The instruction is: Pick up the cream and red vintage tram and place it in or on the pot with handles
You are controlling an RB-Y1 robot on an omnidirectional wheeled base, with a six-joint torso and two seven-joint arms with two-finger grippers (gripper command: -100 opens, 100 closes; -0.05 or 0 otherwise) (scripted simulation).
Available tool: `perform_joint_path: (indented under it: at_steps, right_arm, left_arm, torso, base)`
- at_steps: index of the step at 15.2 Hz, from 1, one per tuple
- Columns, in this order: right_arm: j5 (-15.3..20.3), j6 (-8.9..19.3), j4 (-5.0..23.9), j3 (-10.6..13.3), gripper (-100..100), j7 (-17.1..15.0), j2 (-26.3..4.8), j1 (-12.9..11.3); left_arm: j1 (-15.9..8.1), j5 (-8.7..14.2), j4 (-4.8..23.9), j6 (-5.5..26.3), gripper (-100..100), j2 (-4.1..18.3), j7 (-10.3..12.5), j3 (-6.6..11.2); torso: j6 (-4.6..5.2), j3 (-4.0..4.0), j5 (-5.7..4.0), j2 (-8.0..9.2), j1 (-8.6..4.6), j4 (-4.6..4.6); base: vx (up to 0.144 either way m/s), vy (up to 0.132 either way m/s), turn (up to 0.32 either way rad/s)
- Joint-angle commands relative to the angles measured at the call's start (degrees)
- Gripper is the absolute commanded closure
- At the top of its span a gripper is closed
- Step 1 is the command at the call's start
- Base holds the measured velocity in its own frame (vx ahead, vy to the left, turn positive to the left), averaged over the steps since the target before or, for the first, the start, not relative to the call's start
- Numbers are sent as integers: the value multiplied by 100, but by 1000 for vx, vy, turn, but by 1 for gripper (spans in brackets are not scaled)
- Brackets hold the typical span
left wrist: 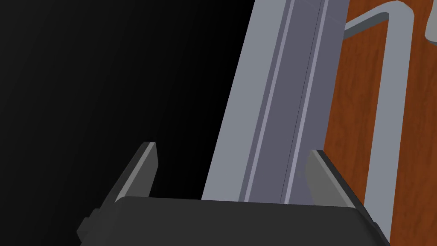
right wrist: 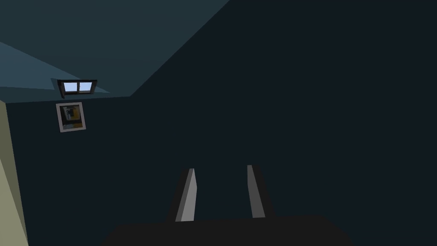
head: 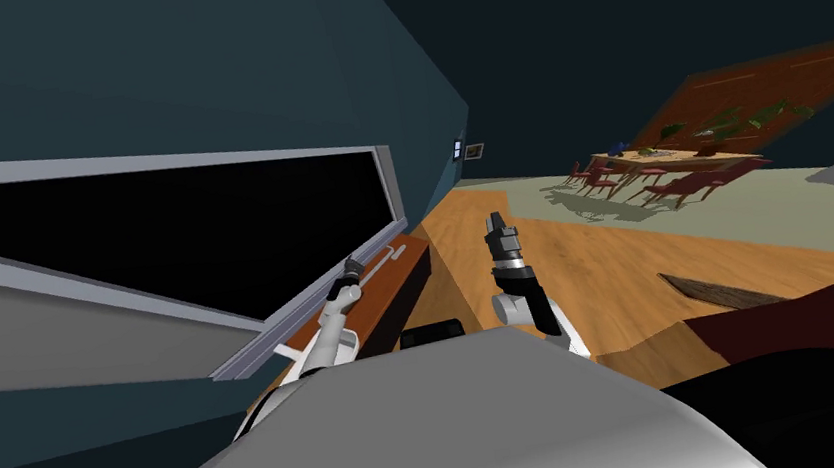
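Trouble brewing: left gripper [left wrist: 234, 175], blades spread wide and empty, is hanging just beside the grey frame [left wrist: 273, 106] at the brown wooden cabinet's [left wrist: 362, 128] edge, so turning away could be clipping it. Right gripper [right wrist: 222, 192], blades narrowly parted, is holding nothing. Can't tell where the tram is sitting.
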Motion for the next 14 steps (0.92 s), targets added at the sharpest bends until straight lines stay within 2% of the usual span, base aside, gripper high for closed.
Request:
perform_joint_path:
  at_steps: [1,3,4,5,7,8,12,13,14]
  right_arm:
    - [0,0,0,0,0,0,0,0]
    - [0,0,0,0,0,0,0,-1]
    - [0,0,0,0,0,0,0,0]
    - [0,0,0,0,0,0,0,0]
    - [0,0,0,0,0,0,0,-1]
    - [0,0,0,0,0,0,0,0]
    - [0,0,0,0,0,0,0,-1]
    - [0,0,0,0,0,0,0,0]
    - [0,0,0,0,0,0,0,0]
  left_arm:
    - [-104,21,286,158,-100,34,84,15]
    - [-104,21,483,158,-100,34,84,15]
    - [-104,21,483,158,-100,34,84,15]
    - [-208,43,650,292,-100,96,167,21]
    - [-208,43,843,292,-100,96,167,21]
    - [-302,58,1126,421,-100,162,249,25]
    - [-387,66,1537,546,-100,231,327,29]
    - [-462,69,1739,665,-100,304,403,32]
    - [-462,69,1742,665,-100,304,403,32]
  torso:
    - [0,0,0,0,0,0]
    - [2,1,0,2,1,1]
    - [0,1,0,1,0,0]
    - [-1,0,-1,-1,-2,0]
    - [3,0,-1,-1,-1,0]
    - [0,-1,0,-1,0,0]
    - [1,4,2,6,10,2]
    - [-1,3,2,5,7,1]
    - [2,3,1,5,5,1]
  base:
    - [-24,26,-110]
    - [-24,30,-92]
    - [-10,14,7]
    - [-16,18,-98]
    - [-21,27,-103]
    - [-22,29,-105]
    - [-34,44,-113]
    - [-27,32,-105]
    - [-30,36,-114]
